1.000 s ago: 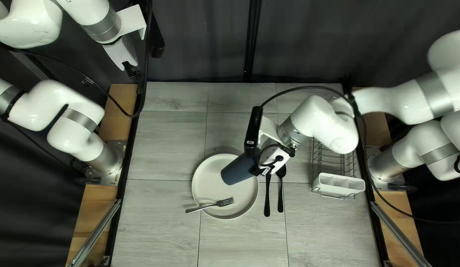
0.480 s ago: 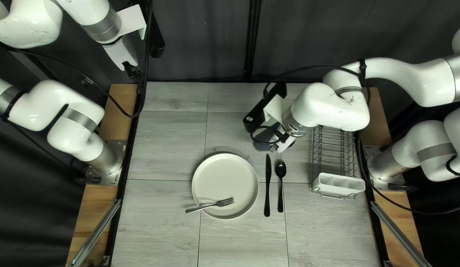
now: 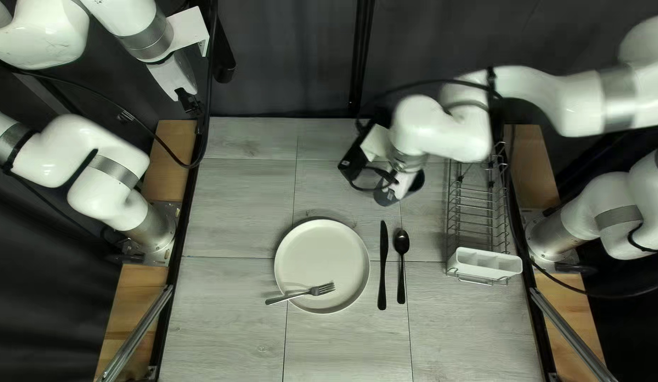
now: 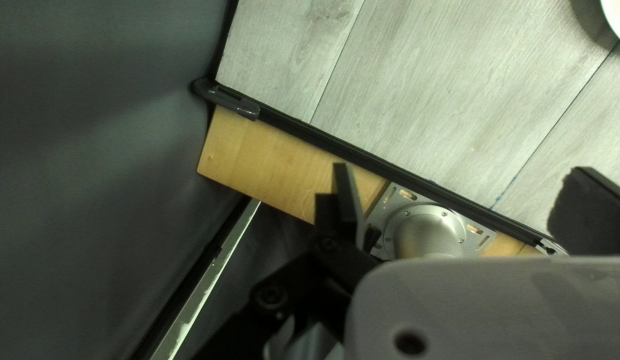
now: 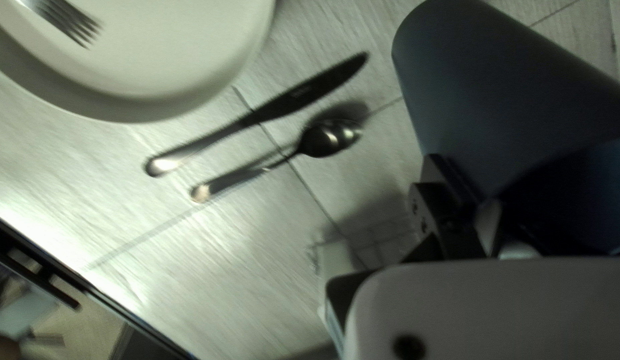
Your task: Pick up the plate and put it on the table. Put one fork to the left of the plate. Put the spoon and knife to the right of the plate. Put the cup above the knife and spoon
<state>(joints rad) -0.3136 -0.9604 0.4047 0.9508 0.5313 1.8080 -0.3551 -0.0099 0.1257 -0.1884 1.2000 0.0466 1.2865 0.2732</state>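
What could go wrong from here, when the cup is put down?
The cup leans, so it may tip when released. If it comes down too near the knife and spoon, it might push them askew. The fork lies over the plate's rim; a bump could make it slide.

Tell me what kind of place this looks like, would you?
Most likely a robotics lab or test cell: a left arm and a right arm stand at either side of the table, and a dark curtain hangs behind it.
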